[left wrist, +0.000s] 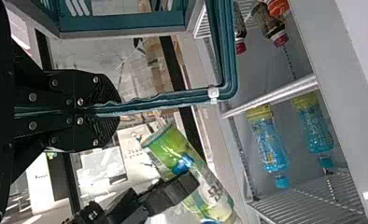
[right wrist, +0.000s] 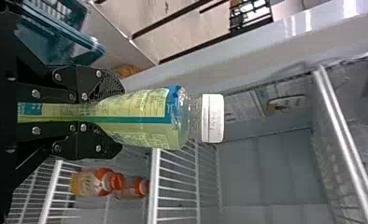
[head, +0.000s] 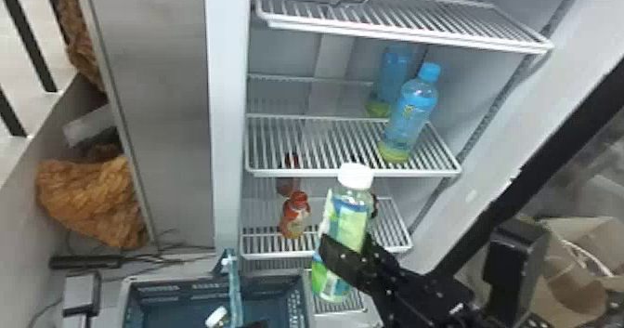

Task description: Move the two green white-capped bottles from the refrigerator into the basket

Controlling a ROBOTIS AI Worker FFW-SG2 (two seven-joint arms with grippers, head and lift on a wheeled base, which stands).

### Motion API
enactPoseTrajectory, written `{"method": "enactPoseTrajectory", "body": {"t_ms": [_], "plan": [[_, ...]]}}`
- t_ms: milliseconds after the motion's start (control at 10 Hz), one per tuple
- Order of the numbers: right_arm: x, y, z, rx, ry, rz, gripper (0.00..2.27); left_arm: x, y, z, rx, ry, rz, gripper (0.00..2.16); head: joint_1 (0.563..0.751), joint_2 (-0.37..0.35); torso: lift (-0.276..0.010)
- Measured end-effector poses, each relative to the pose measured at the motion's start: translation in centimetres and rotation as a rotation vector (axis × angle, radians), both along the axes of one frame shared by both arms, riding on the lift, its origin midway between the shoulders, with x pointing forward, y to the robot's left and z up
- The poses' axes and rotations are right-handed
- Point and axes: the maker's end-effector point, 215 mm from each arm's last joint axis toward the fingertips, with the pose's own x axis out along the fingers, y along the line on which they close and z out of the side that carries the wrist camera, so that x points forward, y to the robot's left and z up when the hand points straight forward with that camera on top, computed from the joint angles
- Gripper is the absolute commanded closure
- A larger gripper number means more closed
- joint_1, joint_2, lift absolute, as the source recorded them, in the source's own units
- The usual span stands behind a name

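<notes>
In the head view my right gripper (head: 346, 252) is shut around a green bottle (head: 339, 278), held upright with its white cap up, just right of the basket (head: 304, 299). The right wrist view has the same bottle (right wrist: 140, 116) between the fingers of my right gripper (right wrist: 119, 116). A white-capped bottle (head: 217, 317) lies inside the basket. At the head view's bottom edge is the dark tip of my left gripper (head: 256, 324), beside the basket's handle (head: 234, 294). In the left wrist view my left gripper (left wrist: 112, 111) is clamped on that handle (left wrist: 173, 99).
Two blue bottles (head: 411, 118) stand on the refrigerator's middle shelf (head: 315, 146). Below, red-capped bottles (head: 295, 218) stand on the lower shelf (head: 264, 246). The white door frame (head: 501, 150) slopes up along the right, and a grey panel (head: 158, 95) is at left.
</notes>
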Motion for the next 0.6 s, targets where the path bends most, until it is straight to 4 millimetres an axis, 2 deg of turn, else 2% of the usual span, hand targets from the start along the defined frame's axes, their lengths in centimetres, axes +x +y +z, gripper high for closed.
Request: {"method": "enactPoseTrajectory", "body": {"t_ms": [100, 400, 600], "plan": [[-0.6, 0.1, -0.7, -0.007, 0.03, 0.004, 1.05, 0.0, 0.0, 0.0, 0.001, 0.0, -0.001, 1.19, 0.695, -0.239, -0.004], [-2.9, -0.3, -6.6, -0.038, 0.23, 0.04, 1.05, -0.1, -0.1, -0.1, 0.006, -0.001, -0.007, 1.19, 0.695, -0.257, -0.004], [-3.2, -0.8, -10.0, -0.043, 0.324, 0.053, 1.05, -0.1, -0.1, -0.2, 0.009, -0.001, -0.011, 1.19, 0.695, -0.269, -0.004]]}}
